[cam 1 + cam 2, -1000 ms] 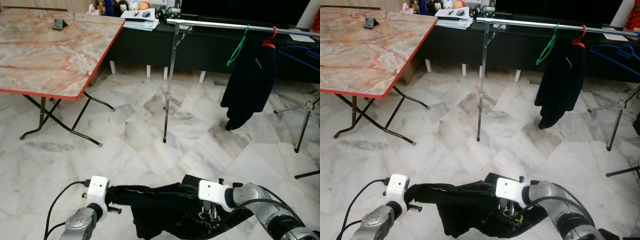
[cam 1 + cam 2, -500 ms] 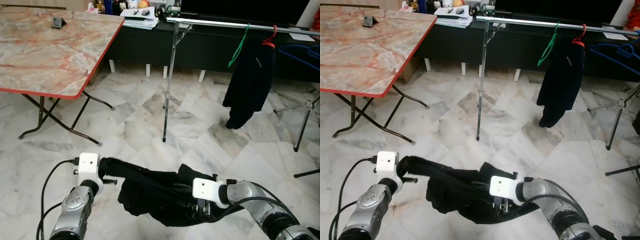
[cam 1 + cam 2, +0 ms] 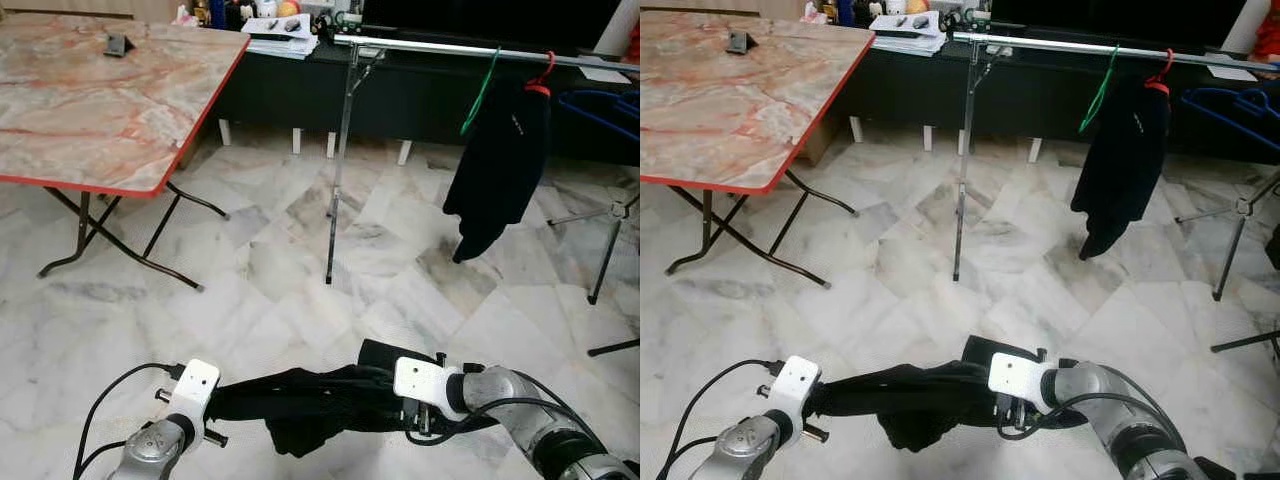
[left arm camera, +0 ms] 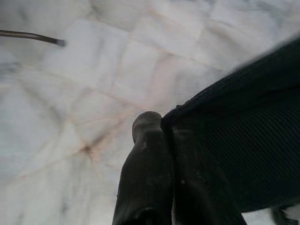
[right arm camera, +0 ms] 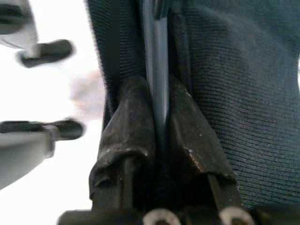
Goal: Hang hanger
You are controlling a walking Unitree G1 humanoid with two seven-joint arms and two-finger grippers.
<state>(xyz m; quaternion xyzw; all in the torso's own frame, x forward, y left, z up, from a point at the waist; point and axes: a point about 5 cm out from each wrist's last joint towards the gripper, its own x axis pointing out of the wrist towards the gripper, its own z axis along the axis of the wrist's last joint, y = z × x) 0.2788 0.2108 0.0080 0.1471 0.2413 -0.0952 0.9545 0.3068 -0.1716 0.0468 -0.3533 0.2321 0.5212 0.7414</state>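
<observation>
Left eye view: a black garment (image 3: 310, 400) stretched between two grippers above the marble floor (image 3: 280, 270).
Left gripper (image 4: 164, 136) pinches its edge; right gripper (image 5: 157, 93) clamps the hanger (image 5: 157, 56) inside it.

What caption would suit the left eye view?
Both grippers, left and right, stretch a black garment low above the marble floor, facing the clothes rail.

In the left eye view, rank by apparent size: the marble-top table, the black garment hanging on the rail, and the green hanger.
1. Marble-top table, by far the largest, though cut off by the picture's edge.
2. Black garment hanging on the rail.
3. Green hanger, a thin outline.

All three stand at roughly similar distance, so nearness hardly skews this.
</observation>
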